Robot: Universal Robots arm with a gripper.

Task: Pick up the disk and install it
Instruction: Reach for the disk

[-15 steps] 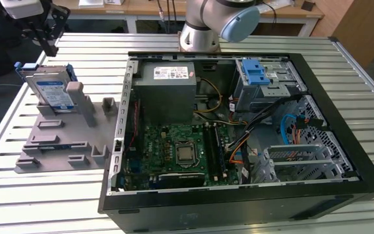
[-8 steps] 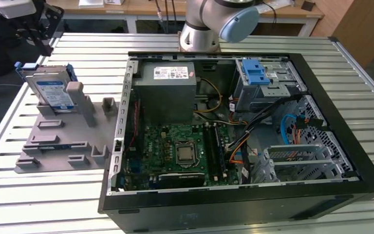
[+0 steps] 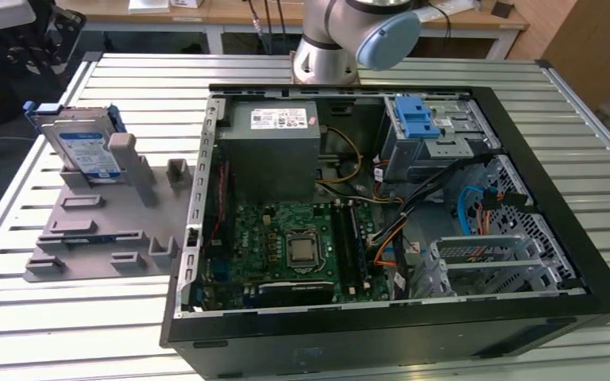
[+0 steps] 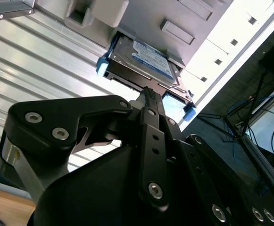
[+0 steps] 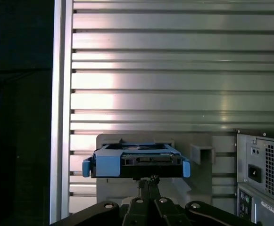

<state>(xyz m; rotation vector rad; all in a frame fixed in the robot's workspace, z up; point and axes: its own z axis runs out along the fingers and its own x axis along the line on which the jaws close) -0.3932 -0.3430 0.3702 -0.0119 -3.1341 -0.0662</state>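
The disk (image 3: 80,147) is a silver drive with a blue-and-white label and blue side rails. It leans in a grey holder (image 3: 93,214) on the table at the exterior view's left. My gripper (image 3: 42,49) hovers beyond the disk's far end, apart from it. In both wrist views the disk (image 4: 144,54) (image 5: 137,160) lies just past my gripper (image 4: 146,92) (image 5: 151,179), whose black fingers meet at the tips, shut with nothing between them.
An open computer case (image 3: 194,206) lies on the slatted metal table (image 3: 83,333). Inside are a grey power supply box (image 3: 273,151), the motherboard (image 3: 295,246), loose cables and a metal drive cage with a blue latch (image 3: 416,123). The arm's base (image 3: 332,48) stands behind the case.
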